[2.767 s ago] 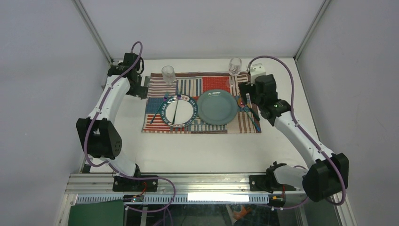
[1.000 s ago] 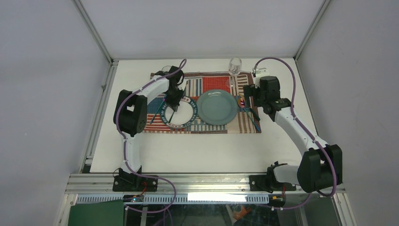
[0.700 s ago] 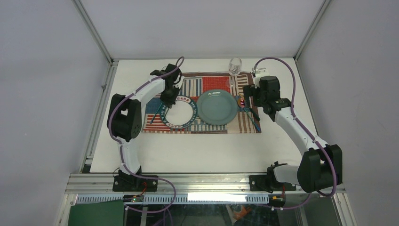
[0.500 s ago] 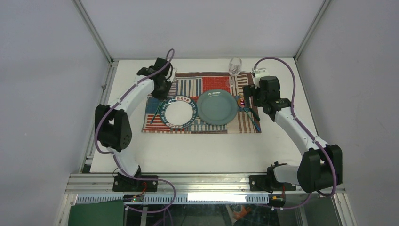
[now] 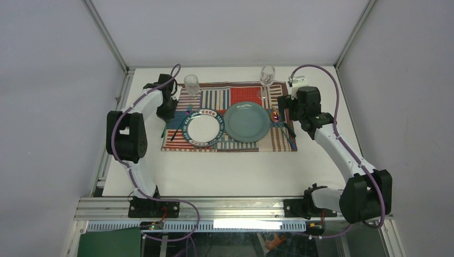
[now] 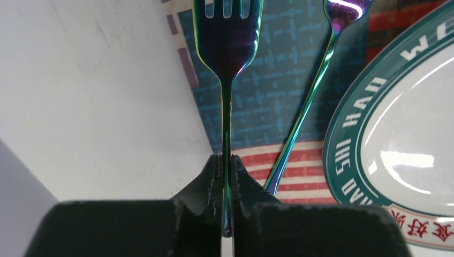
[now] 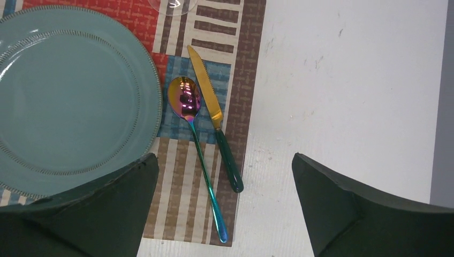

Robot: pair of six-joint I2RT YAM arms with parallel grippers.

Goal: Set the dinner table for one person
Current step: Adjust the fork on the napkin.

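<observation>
Left claw (image 6: 227, 176): clamped flat on the fork (image 6: 227, 48) by its handle, tines pointing away, above the mat's (image 6: 257, 107) left edge.
Right claw (image 7: 222, 209): jaws wide apart, holding nothing, over the spoon (image 7: 184, 101) and knife (image 7: 214, 118) beside the teal plate (image 7: 69, 96).
Table (image 5: 214, 171): the white top under everything, bare left of the mat.
Doing it well: lower the fork level, parallel to the utensil (image 6: 305, 107) left of the white plate (image 6: 407, 150); let go only once it rests.

Placemat (image 5: 243, 95) — teal plate (image 5: 247, 121), fork (image 6: 227, 53), knife (image 7: 214, 119)
</observation>
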